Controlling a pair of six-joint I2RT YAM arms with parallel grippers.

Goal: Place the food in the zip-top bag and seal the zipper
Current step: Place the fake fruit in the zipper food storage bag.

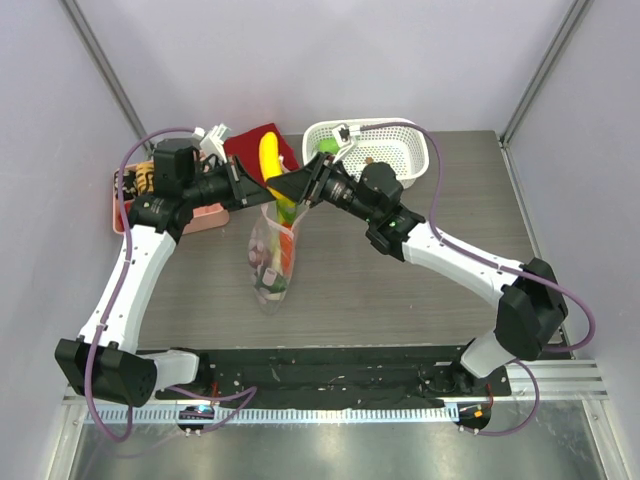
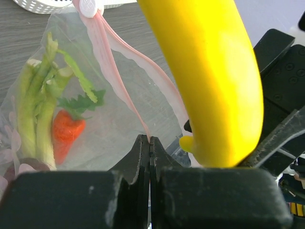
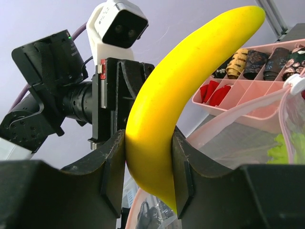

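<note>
Grey wood-grain table [image 1: 400, 290], pale lilac walls [image 1: 300, 60]. Upper left: pink tray [image 1: 122, 212]. Centre: left gripper [image 1: 260, 195] closed, pinching zipper [image 2: 112, 81] of bag [image 1: 272, 265]. Just above bag mouth: banana [image 1: 271, 160], clamped by right gripper [image 1: 298, 190]. Upper right: white basket [image 1: 400, 150].

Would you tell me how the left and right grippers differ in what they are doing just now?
The left gripper is pinched flat on the zipper of the zip-top bag; the right gripper stands part-open around the thick banana. The left holds the bag's mouth up, the right holds food at it. Both are gripping something.
</note>
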